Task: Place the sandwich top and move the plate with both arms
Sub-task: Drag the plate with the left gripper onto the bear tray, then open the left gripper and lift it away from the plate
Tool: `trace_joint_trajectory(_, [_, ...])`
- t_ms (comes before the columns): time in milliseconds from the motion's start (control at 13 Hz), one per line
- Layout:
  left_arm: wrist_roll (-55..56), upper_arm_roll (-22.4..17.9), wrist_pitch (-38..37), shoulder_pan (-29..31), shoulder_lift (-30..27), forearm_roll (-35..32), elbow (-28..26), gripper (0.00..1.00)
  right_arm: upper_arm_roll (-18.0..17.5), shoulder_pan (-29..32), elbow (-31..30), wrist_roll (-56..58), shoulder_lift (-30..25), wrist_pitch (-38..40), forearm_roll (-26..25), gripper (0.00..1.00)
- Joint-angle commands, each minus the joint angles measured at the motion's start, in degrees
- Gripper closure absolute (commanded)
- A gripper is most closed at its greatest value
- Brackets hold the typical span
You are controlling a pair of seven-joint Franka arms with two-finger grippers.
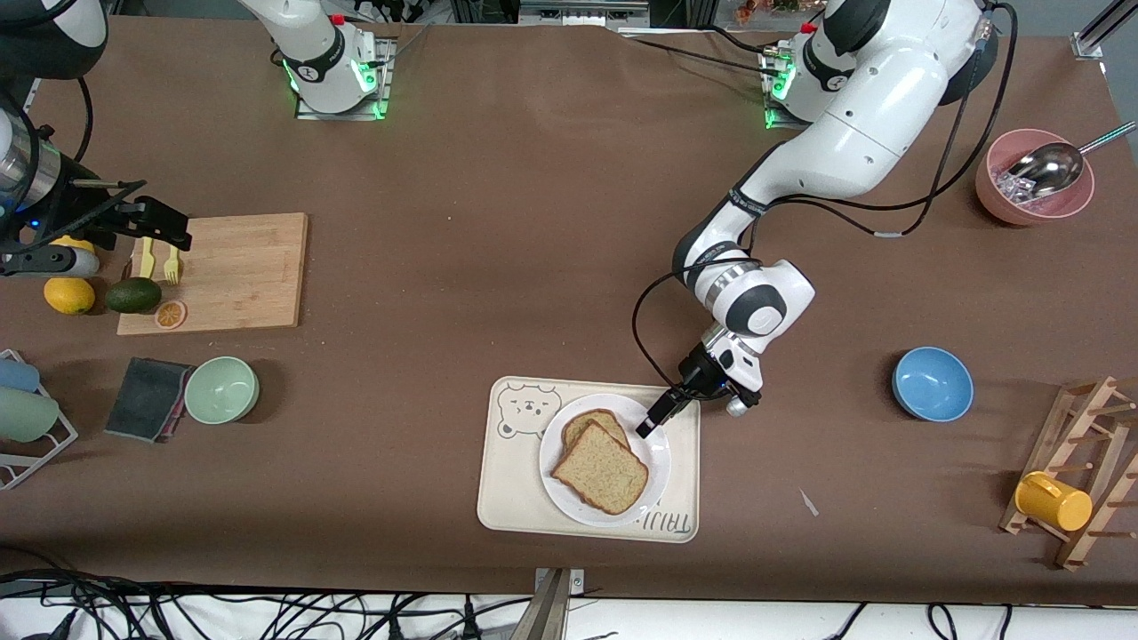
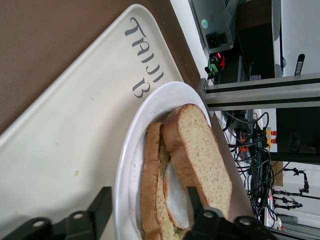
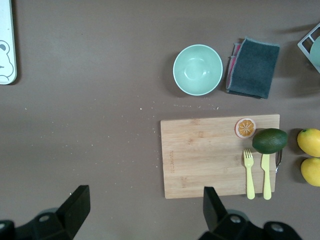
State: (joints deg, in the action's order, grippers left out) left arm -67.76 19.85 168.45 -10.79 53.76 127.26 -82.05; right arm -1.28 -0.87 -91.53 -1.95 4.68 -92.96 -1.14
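The white plate point(image 1: 659, 459) point(image 2: 146, 114) sits on the cream bear-printed tray point(image 1: 511, 484) point(image 2: 75, 110). On it lies the sandwich top point(image 1: 603, 468) point(image 2: 200, 150), a speckled brown slice set askew over a lower slice point(image 1: 589, 423) point(image 2: 150, 180), with egg white point(image 2: 177, 195) showing between them. My left gripper point(image 1: 653, 422) point(image 2: 148, 205) is open at the plate's edge toward the left arm's end. One finger is outside the rim, the other against the end of the top slice. My right gripper point(image 1: 160, 227) point(image 3: 145, 205) waits open above the cutting board's end, holding nothing.
A cutting board point(image 1: 222, 271) carries a fork, a knife and an orange slice, with an avocado point(image 1: 133, 294) and lemon beside it. A green bowl point(image 1: 221, 388) and dark cloth point(image 1: 147, 398) lie nearer the camera. A blue bowl point(image 1: 932, 383), pink bowl with scoop point(image 1: 1034, 178) and mug rack point(image 1: 1076, 471) stand toward the left arm's end.
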Motion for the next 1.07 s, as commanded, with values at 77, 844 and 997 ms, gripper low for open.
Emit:
trace_joint_trajectory(77, [-1.0,0.4,6.3,-0.3,-3.6,1.8,-2.2,0.00,-0.2,0.3,-0.6,-0.5,-0.6,0.2,-0.7,0.00])
trace_joint_trajectory(844, [-1.1,8.7,21.3,5.8,-9.8,2.3,-2.8,0.00,-0.2,0.3,-0.6,-0.5,-0.6,0.2,-0.6,0.00])
trace_joint_trajectory(997, [-1.2,8.7,21.3,6.7,-9.9,2.2,-2.8,0.00,-0.2,0.3,-0.6,-0.5,-0.6,0.2,-0.6,0.00])
